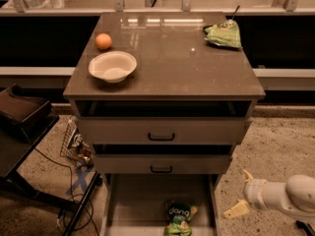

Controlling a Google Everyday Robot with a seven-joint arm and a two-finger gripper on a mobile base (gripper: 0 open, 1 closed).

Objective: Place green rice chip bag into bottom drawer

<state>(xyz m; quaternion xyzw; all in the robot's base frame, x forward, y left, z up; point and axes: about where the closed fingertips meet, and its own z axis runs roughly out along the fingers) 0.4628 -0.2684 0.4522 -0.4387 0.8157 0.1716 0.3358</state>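
Lying on the floor of the wide, shallow pale grey bottom drawer (133,200), the small glossy green rice chip bag (178,218) looks delivered. The white two-finger gripper (239,193) hangs right of the drawer, fingers apart and empty. If the crumpled bag stands too tall, it could snag when the drawer is shut.

Hand (240,191) low at right, fingers spread, empty
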